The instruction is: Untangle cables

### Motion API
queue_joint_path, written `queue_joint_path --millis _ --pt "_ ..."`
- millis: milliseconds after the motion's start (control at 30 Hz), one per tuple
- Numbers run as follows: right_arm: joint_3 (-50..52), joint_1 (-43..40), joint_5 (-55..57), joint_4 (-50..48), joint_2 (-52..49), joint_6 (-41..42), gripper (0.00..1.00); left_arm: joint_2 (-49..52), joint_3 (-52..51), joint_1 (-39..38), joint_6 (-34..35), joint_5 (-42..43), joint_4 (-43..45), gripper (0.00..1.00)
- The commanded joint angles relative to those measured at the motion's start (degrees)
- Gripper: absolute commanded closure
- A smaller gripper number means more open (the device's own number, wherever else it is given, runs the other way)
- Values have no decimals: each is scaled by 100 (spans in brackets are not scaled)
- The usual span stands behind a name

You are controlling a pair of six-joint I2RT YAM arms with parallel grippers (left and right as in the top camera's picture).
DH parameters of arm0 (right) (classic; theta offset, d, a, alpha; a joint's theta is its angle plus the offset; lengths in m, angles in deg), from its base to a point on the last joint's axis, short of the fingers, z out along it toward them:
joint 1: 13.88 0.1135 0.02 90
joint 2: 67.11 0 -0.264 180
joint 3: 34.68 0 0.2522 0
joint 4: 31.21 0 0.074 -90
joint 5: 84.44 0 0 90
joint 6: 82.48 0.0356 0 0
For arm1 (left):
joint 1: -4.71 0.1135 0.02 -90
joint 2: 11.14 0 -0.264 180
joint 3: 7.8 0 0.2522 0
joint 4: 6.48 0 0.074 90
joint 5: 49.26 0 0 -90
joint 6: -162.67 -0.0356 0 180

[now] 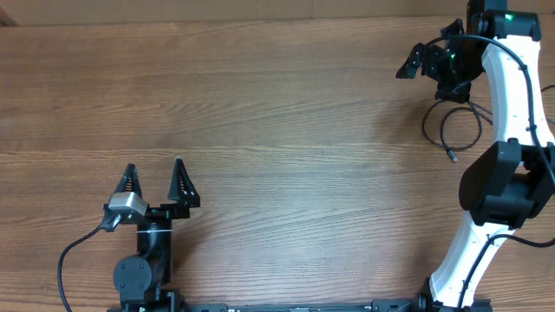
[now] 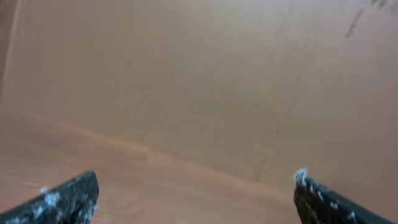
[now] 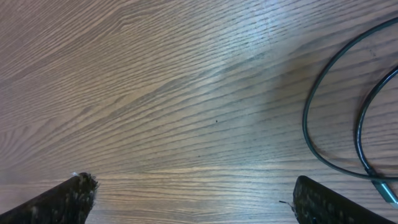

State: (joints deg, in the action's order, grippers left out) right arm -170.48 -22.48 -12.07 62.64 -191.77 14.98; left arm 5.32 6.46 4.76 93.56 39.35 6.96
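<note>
Both the left gripper [image 1: 154, 165] and the right gripper [image 1: 414, 59] had their jaws spread wide and held nothing. The cables [image 1: 425, 127] lay looped on the desk [image 1: 277, 104] at its far right, partly under the right arm. Closing on two strands together would likely tighten the tangle, and the arm's own thicker lead ran close enough to snag. The overhead view showed the left gripper well apart from the loop. The right wrist view showed two curved strands and a silver-tipped plug beside its right finger. The left wrist view was mostly a blurred upright surface beyond the desk.
</note>
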Motion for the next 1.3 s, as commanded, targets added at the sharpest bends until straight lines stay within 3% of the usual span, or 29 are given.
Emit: queue_joint_path --millis 0,367,567,1267 --pt "-103 -9 -26 -26 142 -26 0 -236 -22 15 11 -186 -575 0" --pt "-103 -9 -26 -26 142 -26 0 -1556 -22 70 -291 -219 -3080 0" --pt "-103 -9 -26 -26 142 -26 0 -1631 -22 153 -570 -7 -3167 0" --pt "-103 -9 -26 -26 142 -26 0 -1622 -20 153 -566 -7 -3161 0"
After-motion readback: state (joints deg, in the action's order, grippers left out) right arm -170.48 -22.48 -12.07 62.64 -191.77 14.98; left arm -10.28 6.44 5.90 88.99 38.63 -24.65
